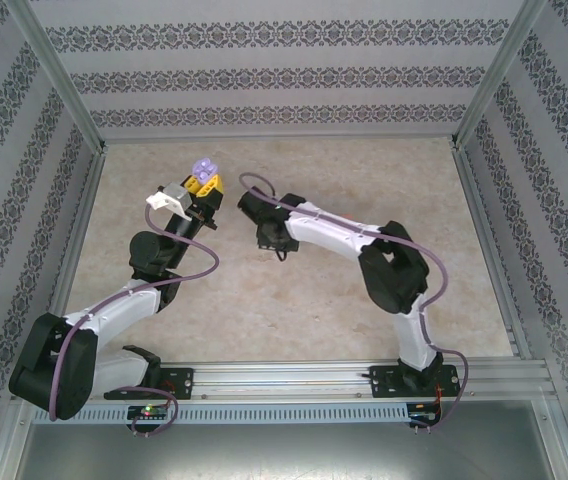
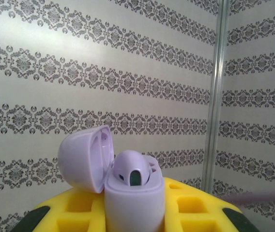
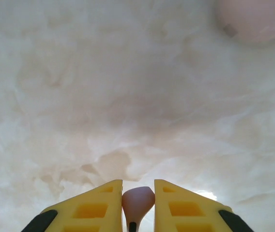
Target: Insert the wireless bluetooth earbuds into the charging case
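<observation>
The purple charging case (image 2: 135, 203) is being held upright between the left fingers (image 2: 74, 212), which are closed narrowly on its body, well above the desk (image 1: 294, 320) toward its far left corner. Its lid (image 2: 86, 157) is being carried swung open to one side, and what looks like a purple earbud (image 2: 128, 166) is being cradled in one socket. A pale pink earbud (image 3: 137, 200) is being pinched by its head between the right fingers (image 3: 91, 210), low over the middle of the desk, with its stem apparently running back toward the wrist. A pale pink rounded object (image 3: 256, 19) is being passed just beyond; whether it is a case cannot be told.

The step in hand is judged to be the lifting of the pink earbud. The grip is being taken on a tiny rounded part, so a slow, straight rise is being called for, lest the bud be squeezed out. The open purple case is being wanted for this bud. The stem is best being turned downward before any socket is being approached.
</observation>
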Controlling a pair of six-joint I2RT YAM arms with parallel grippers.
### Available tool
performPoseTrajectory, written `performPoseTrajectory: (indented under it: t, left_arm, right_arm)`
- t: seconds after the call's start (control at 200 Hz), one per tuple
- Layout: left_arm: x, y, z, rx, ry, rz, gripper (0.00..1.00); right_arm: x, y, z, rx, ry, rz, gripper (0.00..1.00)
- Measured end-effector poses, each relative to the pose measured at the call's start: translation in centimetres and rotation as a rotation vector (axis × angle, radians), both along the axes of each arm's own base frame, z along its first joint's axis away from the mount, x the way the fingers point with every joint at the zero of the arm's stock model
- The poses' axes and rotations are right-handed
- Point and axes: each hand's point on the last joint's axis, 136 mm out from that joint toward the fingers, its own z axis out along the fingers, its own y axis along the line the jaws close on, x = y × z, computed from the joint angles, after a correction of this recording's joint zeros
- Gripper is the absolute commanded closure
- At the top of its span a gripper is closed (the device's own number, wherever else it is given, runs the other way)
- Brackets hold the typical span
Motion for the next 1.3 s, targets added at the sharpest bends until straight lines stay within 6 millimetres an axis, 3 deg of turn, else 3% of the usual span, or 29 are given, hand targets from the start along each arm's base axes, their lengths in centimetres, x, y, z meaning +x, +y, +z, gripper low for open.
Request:
performPoseTrajectory:
  t: [0.22,0.335,0.58,0.779,0.909,1.099,1.299]
  left_arm:
    - [-0.2,-1.4,0.5,0.038,-0.002,-0.074,1.00]
    - [-0.5,-2.2,0.7,0.062,-0.004,-0.123,1.00]
    - [-0.8,-3.4,-0.5,0.105,0.032,-0.187,1.00]
    - [-1.3,-5.1,-1.7,0.148,0.053,-0.255,1.00]
    - [-1.7,-6.9,-3.3,0.187,0.080,-0.317,1.00]
    - [-2.2,-9.6,-5.5,0.238,0.113,-0.402,1.00]
    - [-2.4,-12.2,-4.5,0.267,0.065,-0.471,1.00]
  right_arm:
    - [1.7,-3.5,5.6,0.045,-0.125,-0.023,0.80]
    - [2.1,-4.7,9.5,0.084,-0.209,-0.006,0.80]
    - [2.1,-5.8,19.0,0.205,-0.433,0.071,0.79]
    - [0.6,-5.6,25.0,0.311,-0.567,0.162,0.79]
    - [-0.4,-5.5,27.6,0.367,-0.630,0.212,0.79]
    - [-2.4,-5.2,29.8,0.407,-0.708,0.295,0.79]
    - [-5.4,-4.6,31.0,0.420,-0.800,0.411,0.79]
